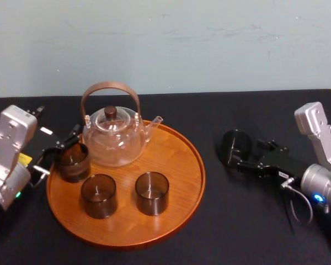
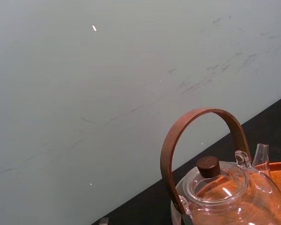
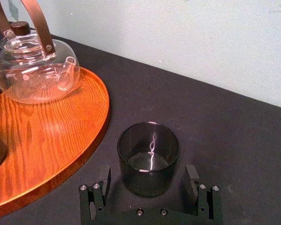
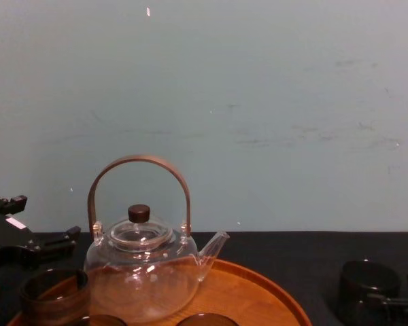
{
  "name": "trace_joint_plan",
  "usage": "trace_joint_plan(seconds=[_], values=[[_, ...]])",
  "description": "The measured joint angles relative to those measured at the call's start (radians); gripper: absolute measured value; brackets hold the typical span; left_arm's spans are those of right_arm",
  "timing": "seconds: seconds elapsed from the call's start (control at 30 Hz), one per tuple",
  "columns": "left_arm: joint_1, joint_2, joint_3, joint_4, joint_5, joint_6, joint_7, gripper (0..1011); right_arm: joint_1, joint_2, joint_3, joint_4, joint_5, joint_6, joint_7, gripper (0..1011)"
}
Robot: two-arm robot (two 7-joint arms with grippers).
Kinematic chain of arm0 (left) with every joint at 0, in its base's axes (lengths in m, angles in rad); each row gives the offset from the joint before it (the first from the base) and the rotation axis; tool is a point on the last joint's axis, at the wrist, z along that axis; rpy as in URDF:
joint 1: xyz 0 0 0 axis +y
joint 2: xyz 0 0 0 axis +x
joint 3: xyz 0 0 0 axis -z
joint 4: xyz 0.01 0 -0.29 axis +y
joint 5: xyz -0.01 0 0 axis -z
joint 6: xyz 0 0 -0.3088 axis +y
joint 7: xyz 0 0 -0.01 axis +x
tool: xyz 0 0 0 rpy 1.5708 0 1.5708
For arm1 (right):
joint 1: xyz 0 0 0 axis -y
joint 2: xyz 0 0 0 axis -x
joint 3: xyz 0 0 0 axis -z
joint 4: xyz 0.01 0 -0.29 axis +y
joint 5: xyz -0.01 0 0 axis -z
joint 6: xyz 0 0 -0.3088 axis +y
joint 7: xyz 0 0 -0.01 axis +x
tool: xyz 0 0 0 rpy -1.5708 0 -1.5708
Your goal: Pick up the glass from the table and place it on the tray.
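Observation:
A dark smoky glass (image 1: 234, 141) stands upright on the black table, right of the tray (image 1: 176, 165). My right gripper (image 1: 235, 150) is open around it. In the right wrist view the glass (image 3: 148, 150) sits between the two fingers (image 3: 99, 190) with a small gap on each side. The round orange-brown tray (image 3: 47, 140) lies just beside it. My left gripper (image 1: 58, 153) is open at the tray's left rim, next to another dark glass (image 1: 73, 161) that stands on the tray.
A clear glass teapot (image 1: 115, 138) with a brown hoop handle stands at the back of the tray. Two more dark glasses (image 1: 99, 195) (image 1: 151, 192) stand near the tray's front. The tray's right edge is bare wood. A pale wall rises behind the table.

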Motion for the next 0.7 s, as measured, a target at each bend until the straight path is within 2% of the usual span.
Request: trace_joint_plan(seconds=[0.3,0.7], values=[[0.0,0.0,0.0,0.0,0.0,0.0,0.0,1001,0.051,-0.04,-0.014,0.065,-0.033,-0.006,0.004,1002],[0.0,0.0,0.0,0.0,0.0,0.0,0.0,1001,0.092,-0.073,-0.023,0.119,-0.057,-0.002,0.015,1002]])
